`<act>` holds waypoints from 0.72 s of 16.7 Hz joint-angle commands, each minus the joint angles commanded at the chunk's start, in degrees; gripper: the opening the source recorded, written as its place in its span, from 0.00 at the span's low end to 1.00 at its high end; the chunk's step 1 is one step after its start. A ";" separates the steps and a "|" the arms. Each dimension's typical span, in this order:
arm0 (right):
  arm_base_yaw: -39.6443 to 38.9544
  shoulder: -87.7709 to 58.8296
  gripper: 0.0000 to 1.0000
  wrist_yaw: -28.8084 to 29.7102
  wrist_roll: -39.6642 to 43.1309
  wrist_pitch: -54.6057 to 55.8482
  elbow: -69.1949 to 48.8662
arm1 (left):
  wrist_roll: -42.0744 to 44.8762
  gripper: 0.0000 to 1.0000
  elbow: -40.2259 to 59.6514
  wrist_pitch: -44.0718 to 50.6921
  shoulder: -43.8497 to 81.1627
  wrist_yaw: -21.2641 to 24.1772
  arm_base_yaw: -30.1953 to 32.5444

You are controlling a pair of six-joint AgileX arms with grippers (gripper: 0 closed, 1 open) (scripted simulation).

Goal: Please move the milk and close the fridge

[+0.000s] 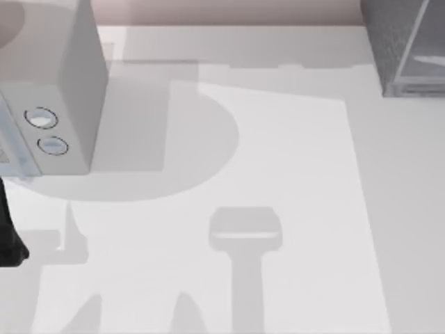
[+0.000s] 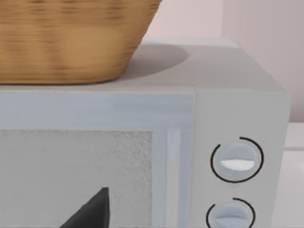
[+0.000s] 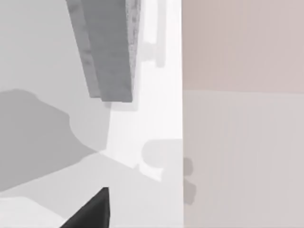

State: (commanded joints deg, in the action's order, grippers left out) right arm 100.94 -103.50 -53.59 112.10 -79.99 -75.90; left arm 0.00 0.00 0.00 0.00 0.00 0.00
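Note:
The fridge [image 1: 396,42], a dark grey speckled cabinet with a paler smooth panel [image 1: 425,52], stands at the table's far right corner. In the right wrist view it appears as a grey slab [image 3: 107,52] on the white table, with a dark part of my right gripper [image 3: 90,211] some way short of it. A dark part of my left gripper [image 2: 90,211] faces the front of the light grey box with two dials [image 2: 235,161]. My left arm [image 1: 10,236] sits at the left edge of the table. The milk is out of view.
The dial box [image 1: 59,90] fills the far left corner, and a woven basket [image 2: 66,38] rests on top of it. The table's edge [image 3: 182,142] meets a pale wall beside the fridge. Arm shadows lie across the white tabletop [image 1: 278,153].

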 joint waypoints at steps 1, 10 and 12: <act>-1.60 0.03 1.00 0.43 -2.28 2.19 -0.07 | 0.00 1.00 0.00 0.00 0.00 0.00 0.00; -26.08 -0.73 1.00 5.53 -43.01 34.83 0.68 | 0.00 1.00 0.00 0.00 0.00 0.00 0.00; -32.17 -0.99 1.00 6.78 -53.36 42.95 1.03 | 0.00 1.00 0.00 0.00 0.00 0.00 0.00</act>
State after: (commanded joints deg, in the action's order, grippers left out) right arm 68.77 -104.49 -46.82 58.74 -37.04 -74.87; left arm 0.00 0.00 0.00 0.00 0.00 0.00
